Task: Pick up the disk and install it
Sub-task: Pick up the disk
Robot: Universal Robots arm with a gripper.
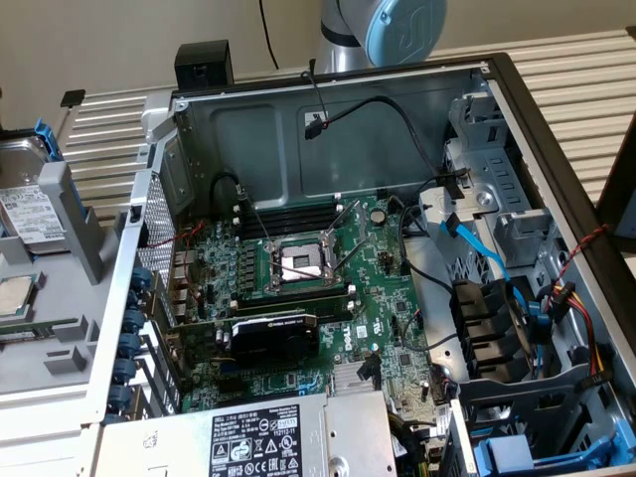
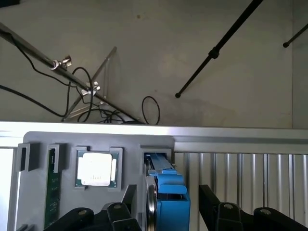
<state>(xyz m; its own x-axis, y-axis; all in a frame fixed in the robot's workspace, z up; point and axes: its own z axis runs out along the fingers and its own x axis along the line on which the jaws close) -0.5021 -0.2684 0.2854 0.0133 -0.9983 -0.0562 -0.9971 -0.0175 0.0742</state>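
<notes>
The disk (image 2: 166, 202) stands on edge in a slot of the grey holder (image 2: 130, 142), its bright blue carrier facing the wrist camera. My gripper (image 2: 167, 196) is open, with one black finger (image 2: 128, 202) on each side of the carrier and a small gap at both. In the exterior view the disk (image 1: 22, 214), silver with a white label and a blue frame, sits in the holder (image 1: 70, 214) at the exterior view's left, outside the computer case.
A square silver processor chip (image 2: 96, 168) and a memory stick (image 2: 52, 192) lie in holder pockets beside the disk. The open computer case (image 1: 328, 119) holds the motherboard (image 1: 298, 263), loose cables, a power-supply box (image 1: 288, 437) and a blue-trimmed drive bay (image 1: 527, 452).
</notes>
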